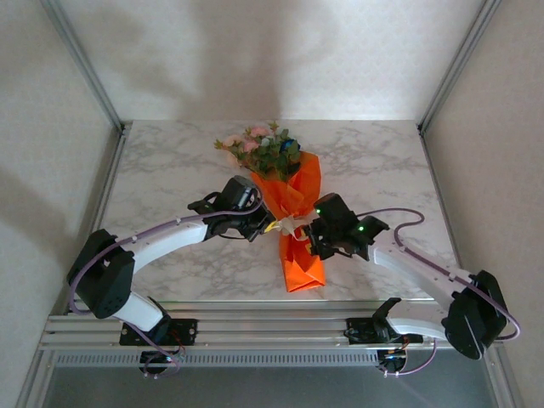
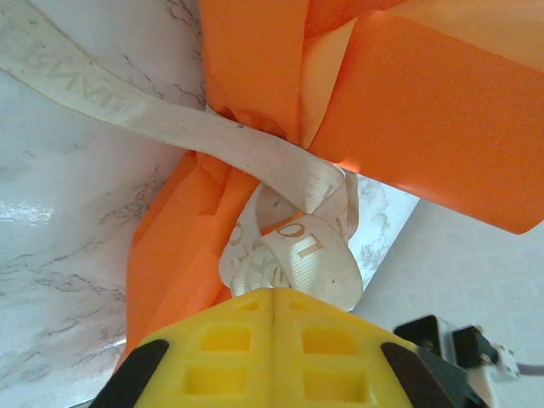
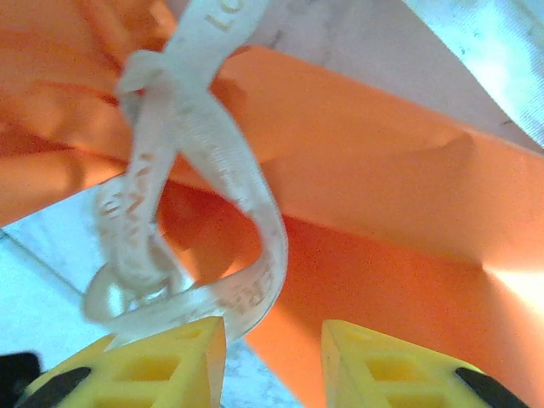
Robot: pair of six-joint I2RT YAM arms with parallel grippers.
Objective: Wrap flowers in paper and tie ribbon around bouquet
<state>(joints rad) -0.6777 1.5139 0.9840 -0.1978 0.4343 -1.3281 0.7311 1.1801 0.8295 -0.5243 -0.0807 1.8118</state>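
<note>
Top external view: bouquet (image 1: 291, 183) lies on the table (image 1: 170, 170), ribbon (image 1: 293, 224) round its waist; tying seems in hand; left gripper (image 2: 274, 296) is clenched on a ribbon loop; right gripper (image 3: 274, 330) gapes, empty; next it should catch the loose loop and tighten.

Thin stems of the pink, white and blue artificial flowers (image 1: 259, 146) lie hidden inside the glossy bright orange paper wrap (image 1: 299, 255) at the middle of the white marbled table (image 1: 170, 161). The pale cream translucent ribbon (image 2: 170, 127) runs off the left wrist view's upper-left corner, its printed lettering unreadable; whether the left gripper (image 2: 274, 293) pinches it cannot be told.
</note>
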